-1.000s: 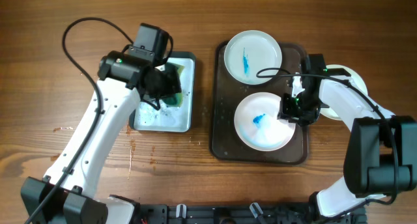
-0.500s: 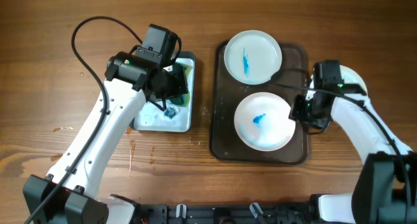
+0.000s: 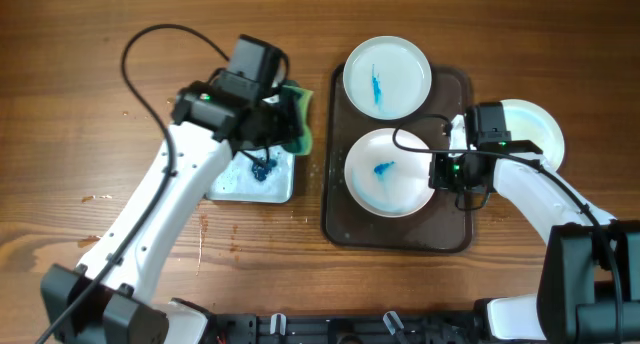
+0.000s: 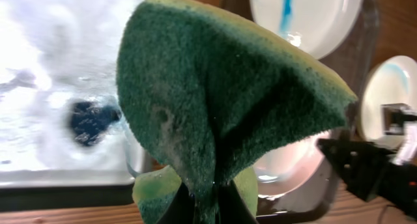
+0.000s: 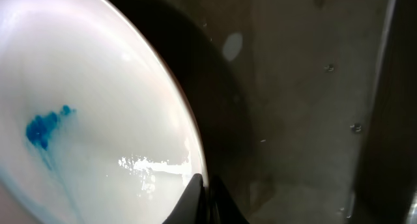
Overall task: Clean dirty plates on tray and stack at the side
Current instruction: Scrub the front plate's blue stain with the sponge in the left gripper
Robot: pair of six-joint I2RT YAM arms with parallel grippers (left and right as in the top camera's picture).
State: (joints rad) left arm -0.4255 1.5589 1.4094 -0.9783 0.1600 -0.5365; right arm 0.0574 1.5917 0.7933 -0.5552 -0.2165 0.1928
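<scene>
Plates point(image 3: 387, 179) on the dark tray point(image 3: 400, 234) are white with blue smears.

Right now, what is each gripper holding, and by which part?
The left gripper pinches the green-and-yellow sponge at its folded bottom edge. The right gripper grips the nearer blue-stained plate by its right-hand rim.

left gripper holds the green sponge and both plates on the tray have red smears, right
The smears are blue, not red, per the overhead view. The left gripper holds the green sponge; far plate and near plate are on the tray.
</scene>
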